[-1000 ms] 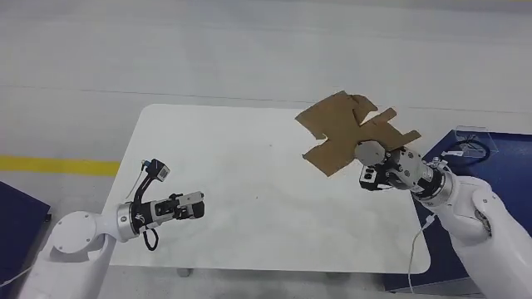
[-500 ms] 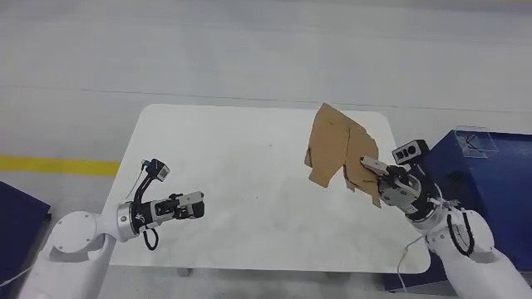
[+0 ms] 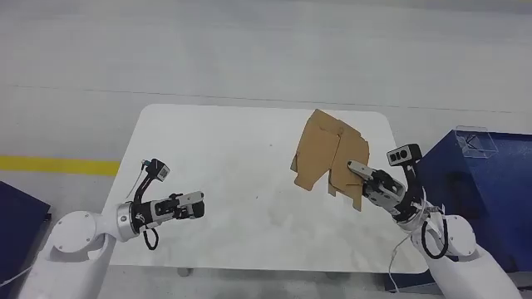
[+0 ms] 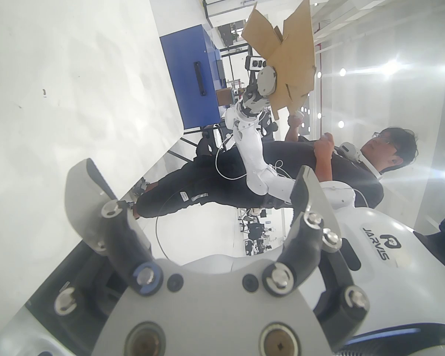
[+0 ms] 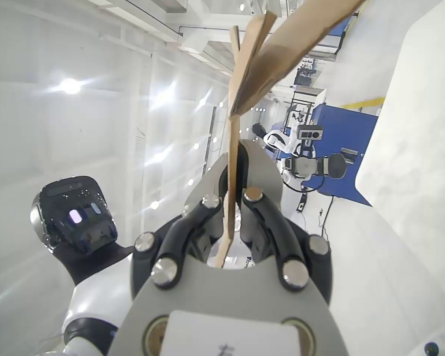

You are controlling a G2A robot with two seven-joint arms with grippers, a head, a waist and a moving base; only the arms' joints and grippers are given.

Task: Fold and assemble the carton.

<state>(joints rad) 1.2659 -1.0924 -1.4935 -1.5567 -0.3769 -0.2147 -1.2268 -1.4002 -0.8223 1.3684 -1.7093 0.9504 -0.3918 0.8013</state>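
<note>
A flat brown carton (image 3: pixel 326 156) with several loose flaps hangs in the air over the right side of the white table (image 3: pixel 241 191), tilted but nearer flat than upright. My right gripper (image 3: pixel 356 169) is shut on one edge of it. In the right wrist view the cardboard sheet (image 5: pixel 232 150) runs edge-on between the two fingers, with the flaps (image 5: pixel 281 42) spreading beyond. From the left wrist view the carton (image 4: pixel 287 53) shows far off, held by the other arm. My left gripper (image 3: pixel 197 205) sits well above the table's near left part, open and holding nothing, with wide-spread fingers (image 4: pixel 92 187).
A blue cabinet (image 3: pixel 478 174) stands just off the table's right edge, near my right arm. A person (image 4: pixel 355 164) is standing by the table in the left wrist view, touching nothing. The table's middle and left hold bare white surface.
My right arm has turned the carton around, and carried it slightly left and lower over the table. My left arm has stayed still.
</note>
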